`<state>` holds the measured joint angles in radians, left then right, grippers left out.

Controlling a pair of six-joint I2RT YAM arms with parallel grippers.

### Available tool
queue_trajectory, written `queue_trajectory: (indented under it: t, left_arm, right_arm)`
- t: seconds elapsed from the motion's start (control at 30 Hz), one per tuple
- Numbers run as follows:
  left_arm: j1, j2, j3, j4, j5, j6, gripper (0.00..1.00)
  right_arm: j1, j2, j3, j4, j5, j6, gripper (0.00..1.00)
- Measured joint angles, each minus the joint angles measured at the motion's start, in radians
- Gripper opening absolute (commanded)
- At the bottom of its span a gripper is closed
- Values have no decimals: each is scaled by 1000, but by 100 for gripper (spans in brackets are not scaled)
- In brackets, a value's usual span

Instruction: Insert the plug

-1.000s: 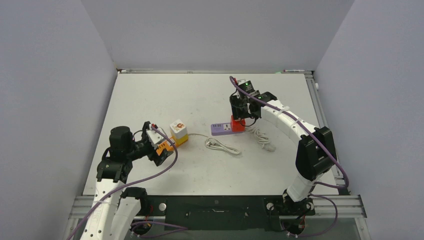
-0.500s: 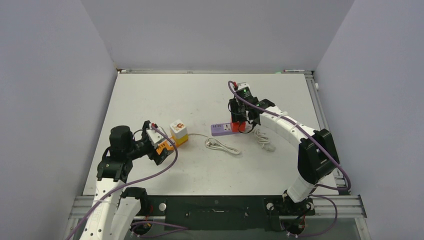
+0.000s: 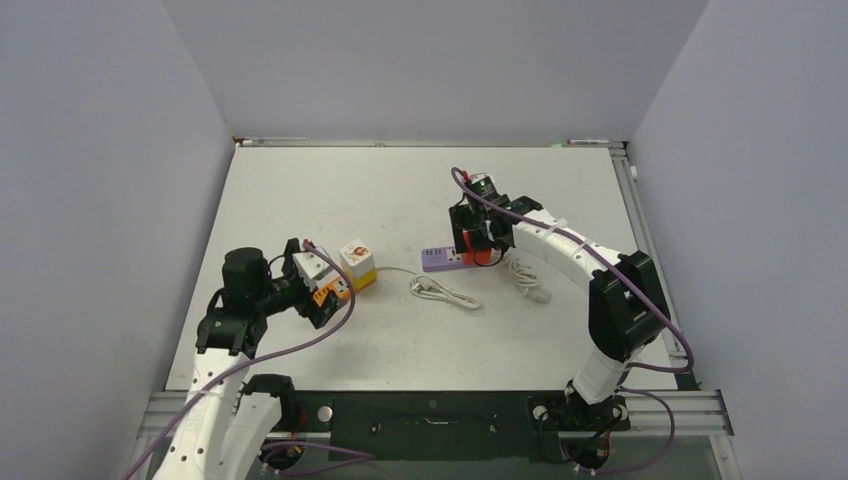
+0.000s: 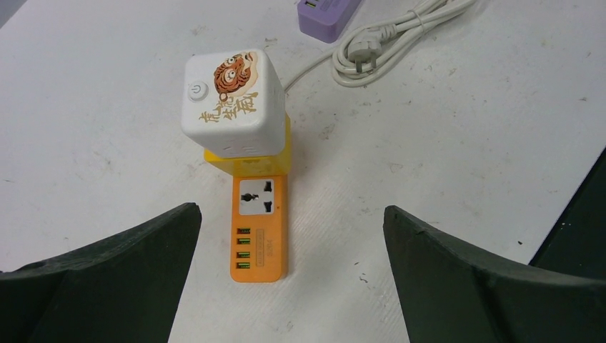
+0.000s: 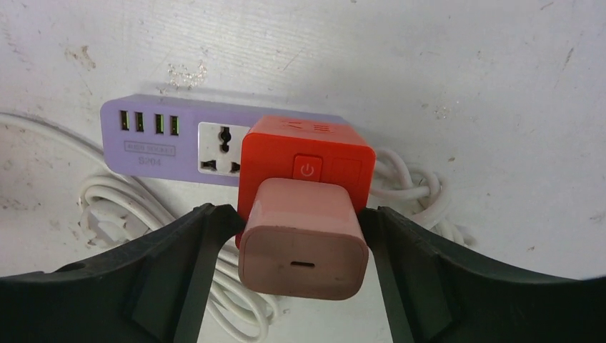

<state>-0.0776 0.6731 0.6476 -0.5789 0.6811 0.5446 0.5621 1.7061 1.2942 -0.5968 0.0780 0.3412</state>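
Observation:
My right gripper is opening around a pink charger plug, one finger on each side of it. The plug sits on top of a red cube adapter, which stands on a purple power strip. In the top view this group lies at the table's middle right under the right gripper. My left gripper is open and empty above an orange power strip, which carries a white cube adapter with a tiger print.
A white cable with its plug lies between the two strips. A coiled white cable lies right of the purple strip, partly under my right gripper. Grey walls enclose the table on three sides.
My right gripper has moved a little left and down with the pink plug, and the purple strip has stayed in place. My left arm has barely moved.

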Motion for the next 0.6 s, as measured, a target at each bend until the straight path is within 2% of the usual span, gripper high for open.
queue_trajectory:
  t: [0.13,0.2,0.6]
  left_arm:
    - [0,16,0,0,-17,-26,96]
    - [0,18,4,-1,-22,-38,96]
    - [0,58,82,2,-64,-136,96]
  right_arm:
    - [3,0,15,-60,-19,7,99]
    - [5,0,20,-85,-26,10,90]
    - [15,-44,131,-185,-66,10,90]
